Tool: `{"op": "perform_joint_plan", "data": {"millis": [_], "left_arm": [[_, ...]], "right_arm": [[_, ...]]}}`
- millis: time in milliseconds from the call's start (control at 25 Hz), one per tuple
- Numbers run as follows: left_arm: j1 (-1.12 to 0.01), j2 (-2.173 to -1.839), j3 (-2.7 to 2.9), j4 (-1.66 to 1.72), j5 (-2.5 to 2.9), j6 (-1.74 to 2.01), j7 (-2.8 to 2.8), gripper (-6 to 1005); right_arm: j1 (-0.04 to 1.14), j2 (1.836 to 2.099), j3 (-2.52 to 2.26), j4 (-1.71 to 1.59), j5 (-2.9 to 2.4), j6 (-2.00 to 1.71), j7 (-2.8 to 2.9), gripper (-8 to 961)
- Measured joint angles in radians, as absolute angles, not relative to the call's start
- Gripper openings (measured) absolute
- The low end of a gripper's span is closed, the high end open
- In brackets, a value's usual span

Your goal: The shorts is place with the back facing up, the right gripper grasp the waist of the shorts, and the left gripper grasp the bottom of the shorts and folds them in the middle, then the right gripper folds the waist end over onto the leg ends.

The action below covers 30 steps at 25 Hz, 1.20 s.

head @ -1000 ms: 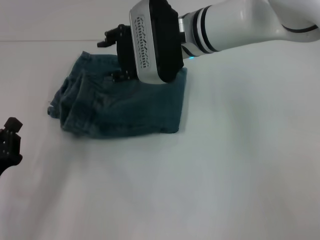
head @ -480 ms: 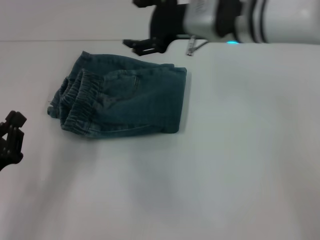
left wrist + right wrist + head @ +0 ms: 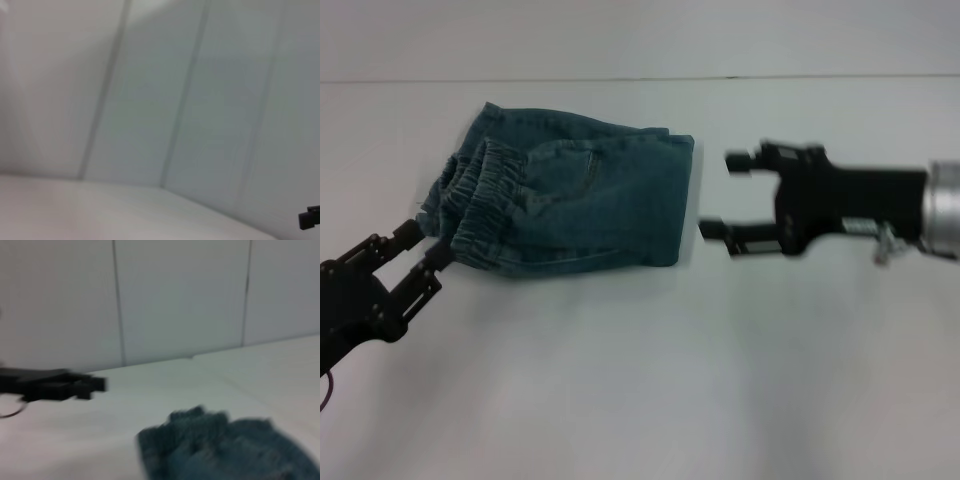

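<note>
On the white table (image 3: 650, 380), your folded shorts (image 3: 570, 205) lie at ten o'clock. Left gripper (image 3: 423, 248) hovers slightly open at their waistband; right gripper (image 3: 726, 194) hovers spread at three o'clock, apart.

A plain white table (image 3: 650, 380) fills the head view, meeting a pale wall at its far edge; folded blue-green denim shorts (image 3: 570, 205) lie flat on its far left part, gathered elastic waist end (image 3: 470, 205) turned left, straight folded edge to the right.
</note>
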<state>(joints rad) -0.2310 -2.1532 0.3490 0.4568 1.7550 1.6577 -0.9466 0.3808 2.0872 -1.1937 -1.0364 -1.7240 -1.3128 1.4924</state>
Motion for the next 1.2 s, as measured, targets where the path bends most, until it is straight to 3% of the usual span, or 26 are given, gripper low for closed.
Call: {"op": "perform_joint_plan", "data": {"millis": [200, 360, 760, 1200], "left_arm": [[-0.246, -2.128, 0.358, 0.566, 1.895, 1.691, -1.102, 493], [-0.28, -2.106, 0.357, 0.592, 2.023, 1.751, -1.142, 629], [-0.34, -2.084, 0.359, 0.599, 2.191, 1.782, -1.159, 897], [-0.383, -2.062, 0.358, 0.602, 2.327, 1.839, -1.2, 891]], "right_arm": [[0.242, 2.094, -1.171, -1.029, -1.722, -1.405, 1.393, 925], [0.208, 2.096, -1.167, -0.987, -1.711, -1.403, 1.319, 925], [0.26, 2.092, -1.14, -0.783, -1.678, -1.405, 1.112, 926], [0.274, 2.072, -1.137, -0.78, -1.689, -1.412, 1.07, 925]]}}
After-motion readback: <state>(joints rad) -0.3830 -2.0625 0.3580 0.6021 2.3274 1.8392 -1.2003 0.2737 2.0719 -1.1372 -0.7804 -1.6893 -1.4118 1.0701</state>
